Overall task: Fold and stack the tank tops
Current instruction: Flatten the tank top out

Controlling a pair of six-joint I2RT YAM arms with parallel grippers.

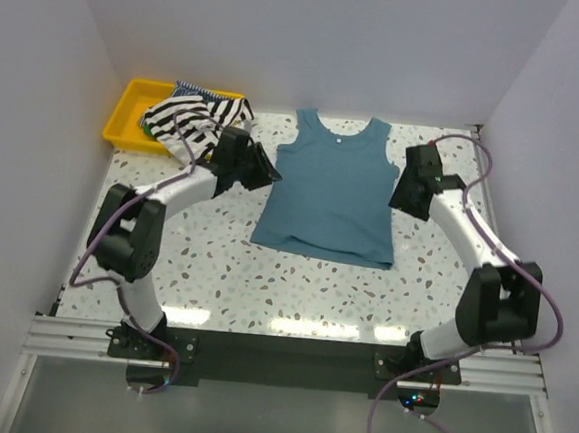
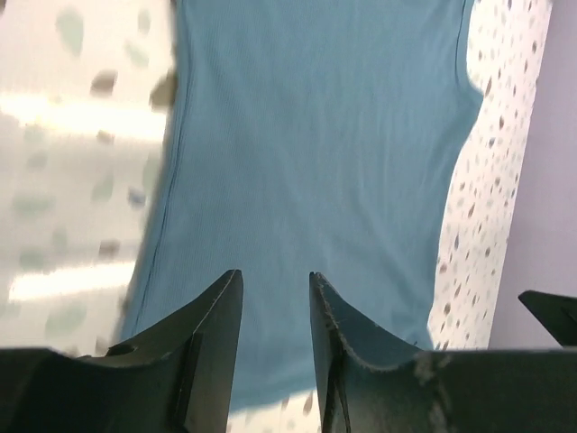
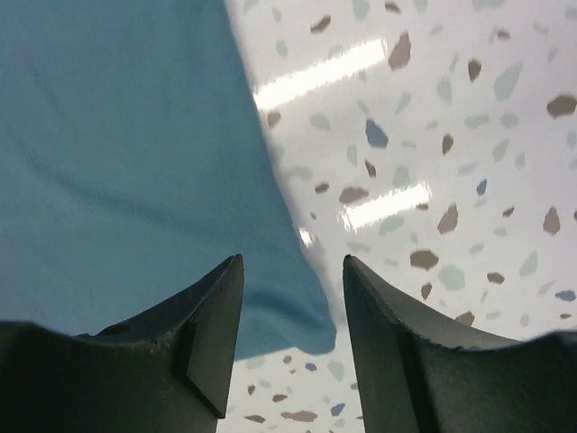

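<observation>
Top external: teal tank top (image 1: pixel 330 190) lies flat at mid-table (image 1: pixel 294 287), neck toward 12, hem toward 6. Left gripper (image 1: pixel 271 173) sits at the top's 9 o'clock edge, right gripper (image 1: pixel 401 198) at its 3 o'clock edge. Both wrist views show the fingers spread with nothing between them, over teal cloth. Black-and-white striped top (image 1: pixel 192 114) is bunched in the yellow tray (image 1: pixel 125 115) at the 10 o'clock corner, spilling over its rim.

I see my speckled tabletop (image 1: pixel 215 271) carrying a teal tank top (image 1: pixel 331 195) spread flat and a yellow tray (image 1: pixel 127 113) at its far-left corner.
</observation>
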